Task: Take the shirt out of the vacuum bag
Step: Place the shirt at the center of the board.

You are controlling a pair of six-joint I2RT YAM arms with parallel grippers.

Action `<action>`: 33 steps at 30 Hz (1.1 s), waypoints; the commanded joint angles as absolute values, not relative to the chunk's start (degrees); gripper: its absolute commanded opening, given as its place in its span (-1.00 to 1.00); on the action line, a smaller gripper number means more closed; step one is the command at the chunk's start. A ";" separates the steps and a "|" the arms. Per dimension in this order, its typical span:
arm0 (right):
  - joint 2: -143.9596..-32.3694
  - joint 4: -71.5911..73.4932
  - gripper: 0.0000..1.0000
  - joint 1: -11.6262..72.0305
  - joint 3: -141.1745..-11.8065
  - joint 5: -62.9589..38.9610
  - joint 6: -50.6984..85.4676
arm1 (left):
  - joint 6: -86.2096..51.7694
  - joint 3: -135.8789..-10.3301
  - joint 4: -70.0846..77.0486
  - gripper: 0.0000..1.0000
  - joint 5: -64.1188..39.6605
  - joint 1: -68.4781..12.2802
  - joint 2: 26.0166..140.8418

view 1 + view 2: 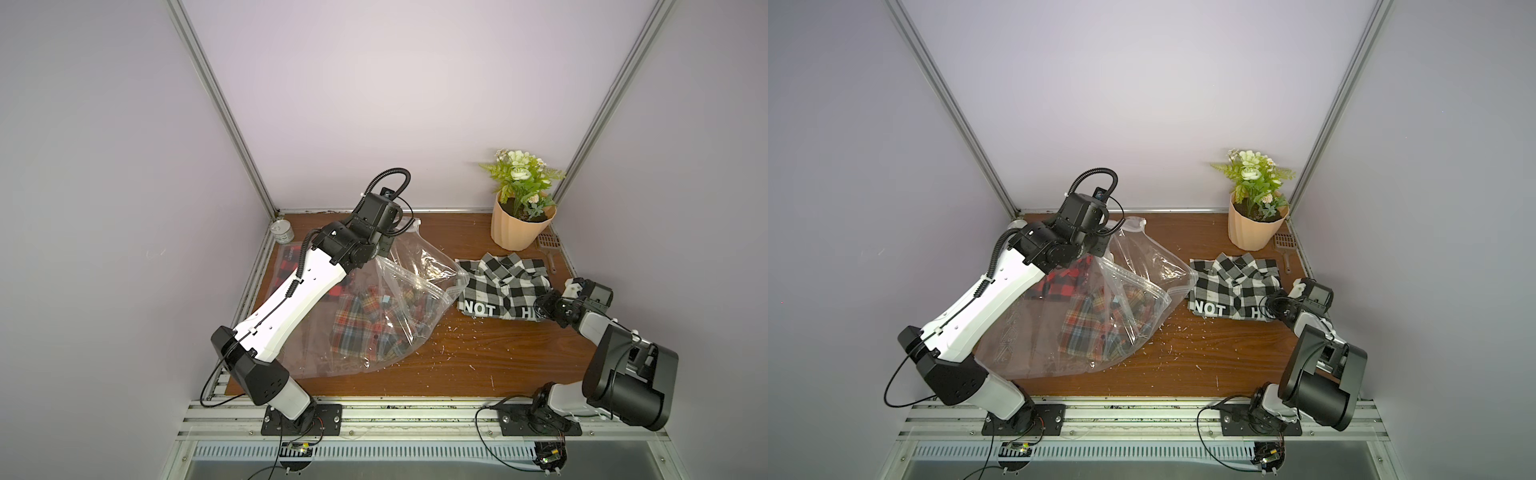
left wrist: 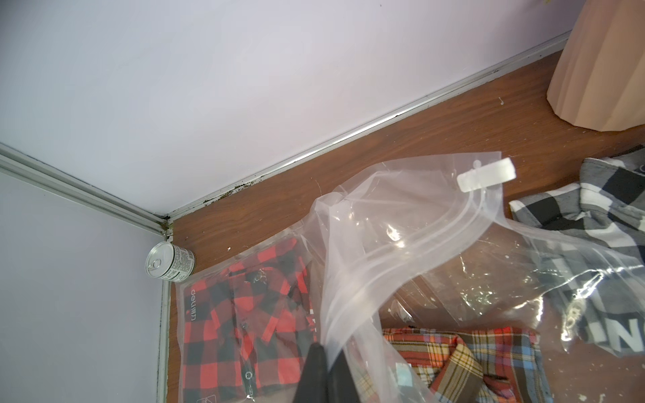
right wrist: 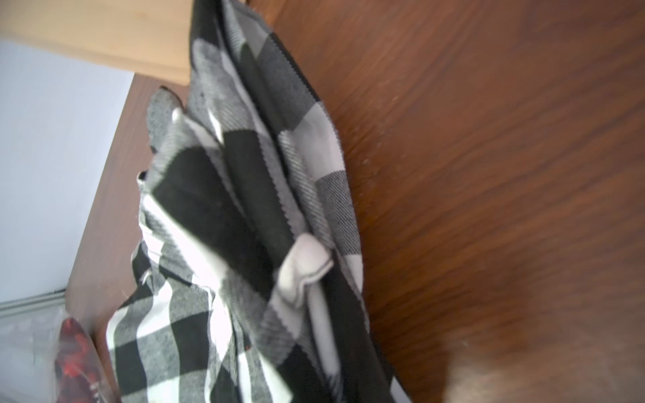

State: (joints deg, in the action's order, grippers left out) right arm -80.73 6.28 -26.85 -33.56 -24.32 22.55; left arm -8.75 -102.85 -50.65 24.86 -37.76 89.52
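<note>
The vacuum bag [image 1: 419, 270] [image 1: 1142, 270] is clear plastic and lies crumpled at the table's middle, its mouth facing right. My left gripper [image 2: 330, 352] [image 1: 384, 249] is shut on a fold of the bag's upper sheet and holds it up like a tent. The white slider [image 2: 487, 178] hangs at the raised corner. An orange-and-blue plaid shirt [image 1: 365, 328] [image 2: 471, 363] lies inside the bag. A black-and-white checked shirt [image 1: 498, 286] [image 3: 244, 209] lies outside, just right of the mouth. My right gripper [image 1: 540, 307] [image 1: 1273, 309] is shut on its right edge.
A red-and-black shirt [image 2: 244, 314] [image 1: 1063, 282] also lies inside the vacuum bag, under my left arm. A tin can [image 1: 282, 232] sits in the back left corner. A potted plant [image 1: 521, 228] and a brown scoop [image 1: 548, 245] stand at the back right. White flecks dot the table.
</note>
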 commanded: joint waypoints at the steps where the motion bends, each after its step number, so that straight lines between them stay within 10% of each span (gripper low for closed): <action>1: -81.16 7.64 -1.00 -24.48 -35.17 -25.58 23.52 | -9.29 -103.82 -50.50 -0.99 25.59 -36.91 88.24; 12: -85.42 11.09 -0.97 -17.03 -37.19 -24.87 25.68 | -9.23 -104.15 -50.53 -0.99 25.21 -36.87 87.16; 19: -77.00 3.07 0.35 -17.07 -41.31 -19.98 21.93 | -9.35 -104.56 -50.43 -0.99 24.52 -36.94 86.77; 33: -76.29 -11.67 0.54 -0.24 -50.84 -6.43 14.82 | -9.62 -107.50 -50.36 -0.99 20.93 -36.91 85.17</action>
State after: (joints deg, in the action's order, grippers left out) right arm -72.64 -7.55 -2.94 -49.10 -10.81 17.63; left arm -8.84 -104.62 -51.03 21.71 -37.74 87.42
